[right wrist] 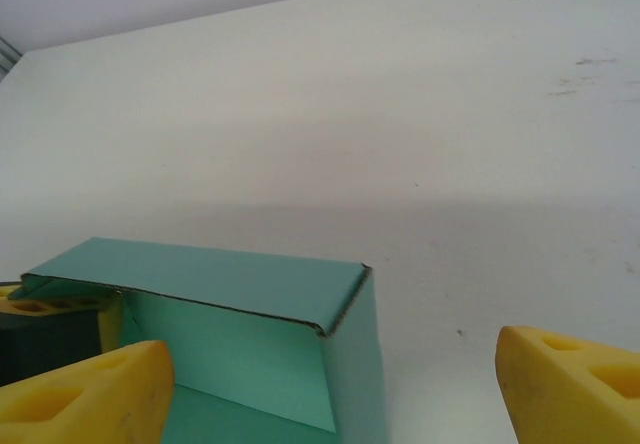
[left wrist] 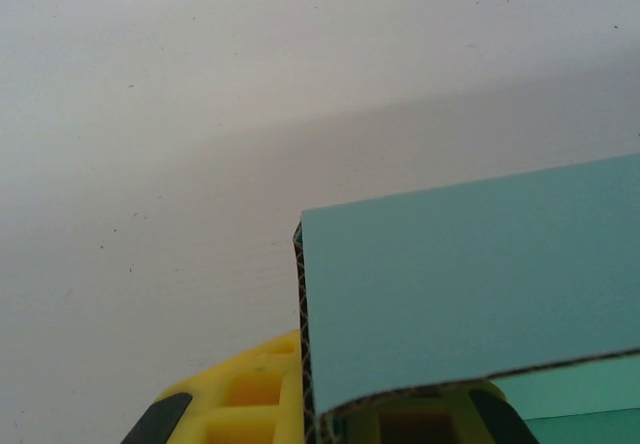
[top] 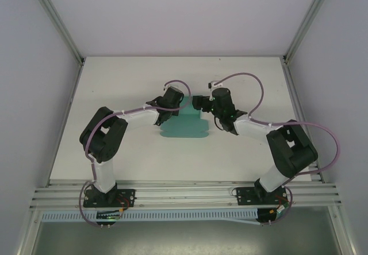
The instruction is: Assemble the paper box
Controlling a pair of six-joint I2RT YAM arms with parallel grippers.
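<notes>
Right wrist view — teal paper box [right wrist: 250,334] half-folded; left gripper [left wrist: 340,419] pinching it, right gripper [right wrist: 330,379] spread.

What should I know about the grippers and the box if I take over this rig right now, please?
Left gripper: shut on a raised wall of the paper box.
Right gripper: open, fingers astride the box corner, gripping nothing.
It sits on the table, between the arms.
Done: back and right walls stand, top folded over.
To do: near tabbed flaps lie flat; fold and tuck them.
</notes>
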